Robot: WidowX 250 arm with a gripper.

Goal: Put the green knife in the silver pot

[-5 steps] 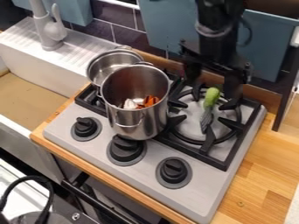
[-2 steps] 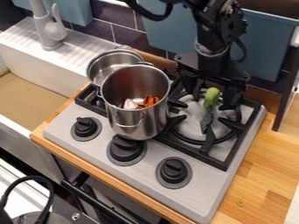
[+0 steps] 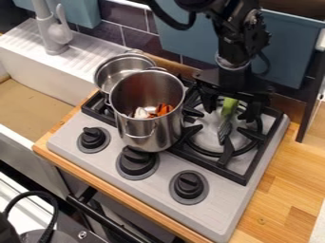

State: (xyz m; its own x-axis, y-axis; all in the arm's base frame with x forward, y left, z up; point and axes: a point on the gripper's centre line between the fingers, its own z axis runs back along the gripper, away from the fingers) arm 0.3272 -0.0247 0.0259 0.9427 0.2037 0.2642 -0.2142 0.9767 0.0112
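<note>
- so up near, three black knobs along the stove's front
- big silver pot is left of the knife, orange and white bits in it
- green knife is lying on the right burner, blade end nearer
- gripper's right over its handle, fingers spread wide, not gripping anything
- smaller pot sits behind the big one

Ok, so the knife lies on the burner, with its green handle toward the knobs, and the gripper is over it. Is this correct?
Not quite: the camera view shows the green handle toward the back wall, and the grey blade toward the knobs. The knife does lie on the burner, with the gripper over it.
</note>
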